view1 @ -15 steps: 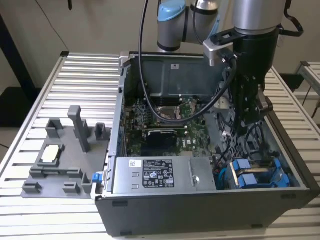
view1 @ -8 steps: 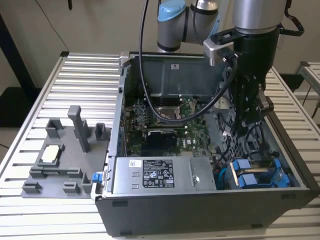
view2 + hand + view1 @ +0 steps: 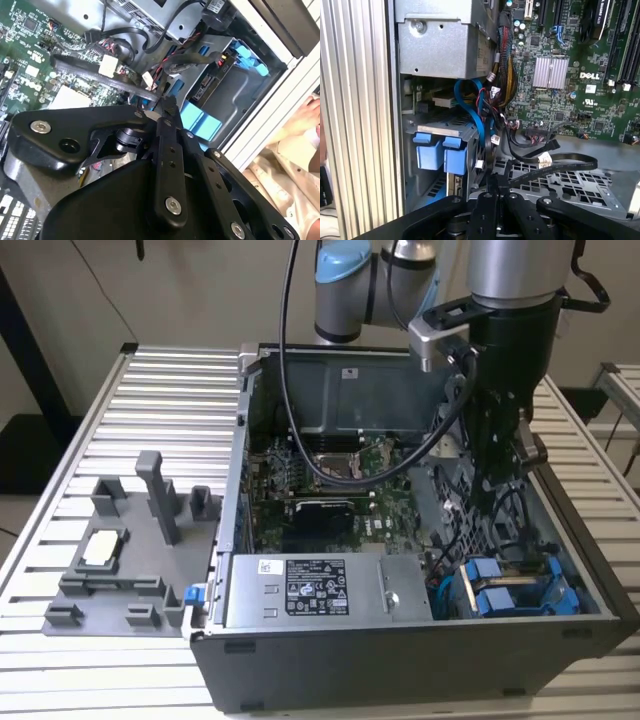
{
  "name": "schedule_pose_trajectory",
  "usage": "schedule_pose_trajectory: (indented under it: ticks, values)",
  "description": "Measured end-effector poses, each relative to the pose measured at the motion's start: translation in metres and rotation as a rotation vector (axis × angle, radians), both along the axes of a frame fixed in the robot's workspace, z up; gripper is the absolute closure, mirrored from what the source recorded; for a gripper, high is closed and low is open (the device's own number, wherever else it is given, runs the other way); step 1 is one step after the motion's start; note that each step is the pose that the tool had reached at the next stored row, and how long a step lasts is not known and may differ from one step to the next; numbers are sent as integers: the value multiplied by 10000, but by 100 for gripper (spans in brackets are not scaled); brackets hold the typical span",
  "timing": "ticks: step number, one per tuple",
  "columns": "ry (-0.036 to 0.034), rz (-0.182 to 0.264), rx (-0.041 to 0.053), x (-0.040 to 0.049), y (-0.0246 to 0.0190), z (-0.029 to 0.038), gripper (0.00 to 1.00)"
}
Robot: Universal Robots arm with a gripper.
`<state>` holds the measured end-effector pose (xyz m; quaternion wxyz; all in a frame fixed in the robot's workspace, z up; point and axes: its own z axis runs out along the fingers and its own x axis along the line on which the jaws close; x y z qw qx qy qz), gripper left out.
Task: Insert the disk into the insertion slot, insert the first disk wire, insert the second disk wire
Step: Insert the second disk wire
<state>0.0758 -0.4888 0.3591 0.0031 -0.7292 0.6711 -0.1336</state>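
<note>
Slatted metal table [image 3: 170, 400] carries an open black case [image 3: 400, 660]. Grey fixture [image 3: 120, 570] just beside it, on the exterior view's left. Arm comes down from above into the case, toward the exterior view's right.

Gripper [image 3: 492, 184]: fingers [image 3: 167, 117] drawn together to a narrow tip in both wrist views. Tip sits low among loose cables, over a perforated grey panel [image 3: 560, 187]. A black flat cable [image 3: 560, 163] loops right up to the tip. Cannot tell whether it is pinched or only touching.

Disk [image 3: 455, 160]: seated in the slot [image 3: 440, 131], blue tabs facing out. An empty blue frame [image 3: 434, 199] is just beside it in the same bay. A blue cable [image 3: 476, 112] curves past the bay mouth. Bay is near the gripper, at the case's corner.

Motherboard [image 3: 350, 475] lies open behind. A person's hand [image 3: 307, 117] is near the table's edge in the second wrist view.
</note>
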Motion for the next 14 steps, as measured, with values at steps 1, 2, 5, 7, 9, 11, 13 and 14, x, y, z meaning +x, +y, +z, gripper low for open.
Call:
schedule_pose_trajectory:
  ticks: [1,2,5,7,9,11,13,14]
  values:
    - [1,-1,0,0,0,0,87]
    - [1,-1,-2,0,0,0,87]
    - [2,1,-30,1,0,-2,79]
    - [4,2,-113,1,0,0,73]
    - [3,0,-137,-7,-1,-2,67]
    - [1,0,-138,-15,0,-6,67]
    - [-4,2,-139,-15,1,-12,67]
    - [-7,1,-139,-17,0,-16,67]
